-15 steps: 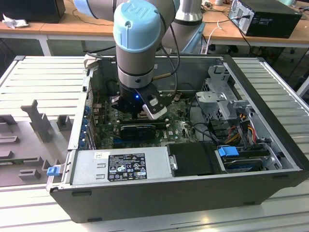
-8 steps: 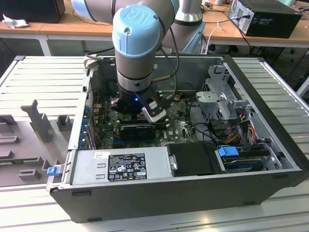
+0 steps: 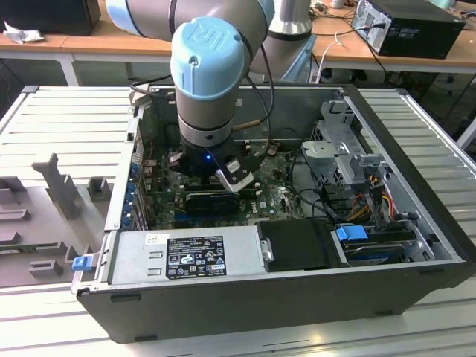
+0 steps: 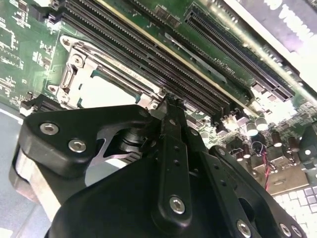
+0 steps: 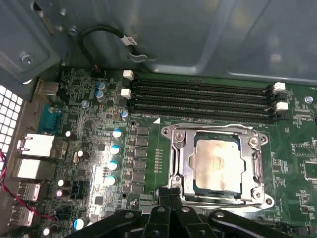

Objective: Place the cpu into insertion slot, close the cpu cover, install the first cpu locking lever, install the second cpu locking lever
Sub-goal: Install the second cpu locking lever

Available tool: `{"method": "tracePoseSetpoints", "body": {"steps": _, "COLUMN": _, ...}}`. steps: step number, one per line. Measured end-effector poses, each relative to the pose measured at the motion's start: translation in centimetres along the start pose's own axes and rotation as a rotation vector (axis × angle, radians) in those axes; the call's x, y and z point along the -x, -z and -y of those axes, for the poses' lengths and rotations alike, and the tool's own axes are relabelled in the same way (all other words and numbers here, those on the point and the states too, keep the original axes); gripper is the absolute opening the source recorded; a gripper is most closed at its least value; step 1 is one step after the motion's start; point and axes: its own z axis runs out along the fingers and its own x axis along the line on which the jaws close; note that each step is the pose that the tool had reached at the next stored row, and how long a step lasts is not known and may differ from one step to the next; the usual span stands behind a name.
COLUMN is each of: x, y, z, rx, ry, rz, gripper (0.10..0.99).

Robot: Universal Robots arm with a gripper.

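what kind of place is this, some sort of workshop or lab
Likely a robotics lab or test bench: an open computer case lies on a ribbed metal table, a robot arm reaches into it over the motherboard, and wooden desks with equipment stand behind.

Count of items on the open board

One cpu (image 5: pixel 217 161) seated in one insertion slot (image 5: pixel 179 163), one cpu cover (image 5: pixel 257 163) framing it; two banks of long black memory slots (image 5: pixel 198 99); one arm with one gripper (image 5: pixel 170 192); one computer case (image 3: pixel 245 301).
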Motion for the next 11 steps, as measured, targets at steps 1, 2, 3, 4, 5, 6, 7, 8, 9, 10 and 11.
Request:
{"method": "tracePoseSetpoints", "body": {"steps": 1, "x": -0.01, "y": -0.09, "z": 0.03, "rx": 0.003, "ry": 0.000, "rz": 0.0002, "gripper": 0.106}}
{"method": "tracePoseSetpoints", "body": {"steps": 2, "x": -0.02, "y": -0.28, "z": 0.10, "rx": 0.008, "ry": 0.000, "rz": 0.0004, "gripper": 0.106}}
{"method": "tracePoseSetpoints", "body": {"steps": 3, "x": -0.03, "y": -0.39, "z": 0.13, "rx": 0.013, "ry": 0.000, "rz": 0.0006, "gripper": 0.106}}
{"method": "tracePoseSetpoints", "body": {"steps": 4, "x": -0.04, "y": -0.46, "z": 0.15, "rx": 0.016, "ry": 0.000, "rz": 0.0005, "gripper": 0.106}}
{"method": "tracePoseSetpoints", "body": {"steps": 5, "x": -0.05, "y": -0.53, "z": 0.18, "rx": 0.017, "ry": 0.000, "rz": 0.0005, "gripper": 0.106}}
{"method": "tracePoseSetpoints", "body": {"steps": 6, "x": -0.15, "y": -0.60, "z": 0.19, "rx": 0.019, "ry": 0.000, "rz": 0.0007, "gripper": 0.106}}
{"method": "tracePoseSetpoints", "body": {"steps": 7, "x": -0.24, "y": -0.60, "z": 0.18, "rx": 0.020, "ry": 0.000, "rz": 0.0008, "gripper": 0.106}}
{"method": "tracePoseSetpoints", "body": {"steps": 8, "x": -0.29, "y": -0.55, "z": 0.16, "rx": 0.020, "ry": 0.000, "rz": 0.0009, "gripper": 0.106}}
{"method": "tracePoseSetpoints", "body": {"steps": 9, "x": -0.36, "y": -0.28, "z": 0.07, "rx": 0.020, "ry": 0.000, "rz": 0.0011, "gripper": 0.106}}
{"method": "tracePoseSetpoints", "body": {"steps": 10, "x": -0.36, "y": 0.40, "z": -0.16, "rx": 0.020, "ry": 0.000, "rz": 0.0007, "gripper": 0.106}}
{"method": "tracePoseSetpoints", "body": {"steps": 11, "x": -0.35, "y": 0.73, "z": -0.27, "rx": 0.020, "ry": 0.000, "rz": 0.0008, "gripper": 0.106}}
